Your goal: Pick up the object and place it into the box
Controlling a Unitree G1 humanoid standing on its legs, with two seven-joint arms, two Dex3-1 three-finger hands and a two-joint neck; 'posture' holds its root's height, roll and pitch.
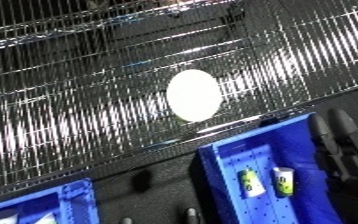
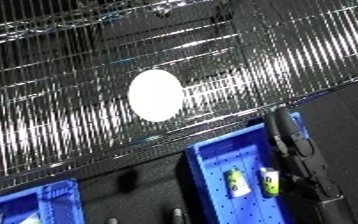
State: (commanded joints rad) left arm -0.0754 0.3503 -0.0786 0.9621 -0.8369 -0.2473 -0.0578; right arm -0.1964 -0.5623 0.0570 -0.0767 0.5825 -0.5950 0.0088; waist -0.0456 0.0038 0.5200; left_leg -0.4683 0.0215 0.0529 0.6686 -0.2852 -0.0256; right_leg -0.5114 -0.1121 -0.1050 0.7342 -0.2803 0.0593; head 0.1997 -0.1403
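Here, right hand (image 2: 293,145) over blue bin (image 2: 213,170), fingers straight, holding nothing, white oval object (image 2: 155,95) on wire shelf (image 2: 60,75).

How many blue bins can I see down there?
2. One blue bin sits at lower right, below the wire shelf, with two small items inside. A second blue bin shows only partly at the lower left corner. Others may lie out of view.
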